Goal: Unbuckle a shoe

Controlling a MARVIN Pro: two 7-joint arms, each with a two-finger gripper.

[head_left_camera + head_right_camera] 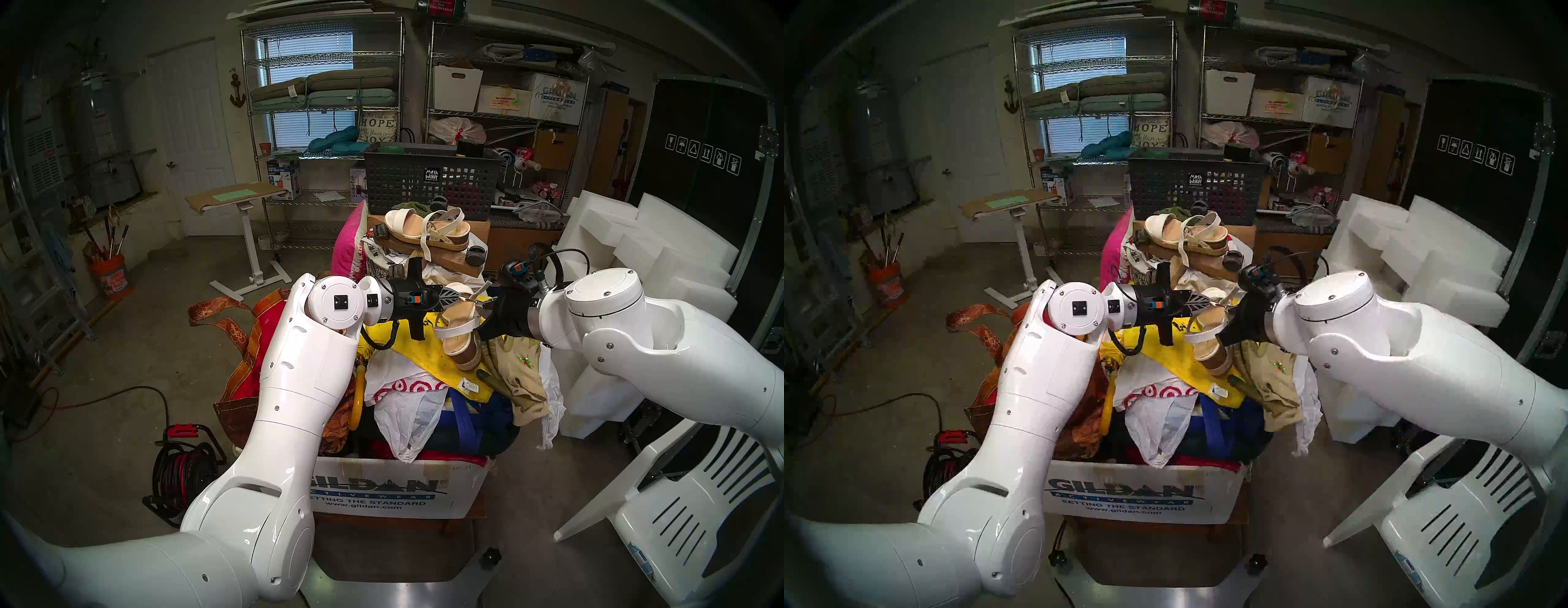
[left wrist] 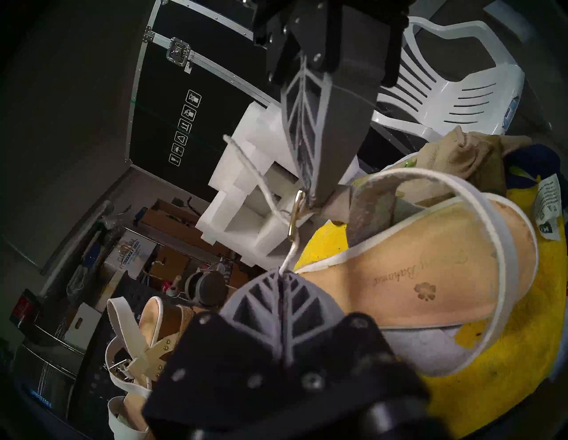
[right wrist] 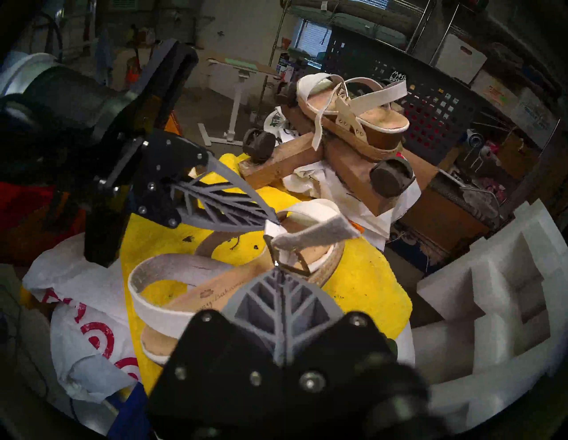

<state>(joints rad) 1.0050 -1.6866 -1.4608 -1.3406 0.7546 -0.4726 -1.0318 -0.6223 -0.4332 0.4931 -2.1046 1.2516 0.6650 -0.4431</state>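
Left hand (image 2: 281, 273) is pinching the thin strap end; right hand (image 3: 278, 272) is clamping at the buckle (image 3: 287, 258). The shoe (image 1: 460, 327) is resting between them on the yellow cloth (image 3: 362, 276). Advise pulling strap steadily, buckle braced, avoiding twist.

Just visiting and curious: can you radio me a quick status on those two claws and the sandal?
Left gripper shut on thin strap end. Right gripper shut at buckle. Sandal on yellow cloth, strap still in buckle. Twin sandal behind, clear.
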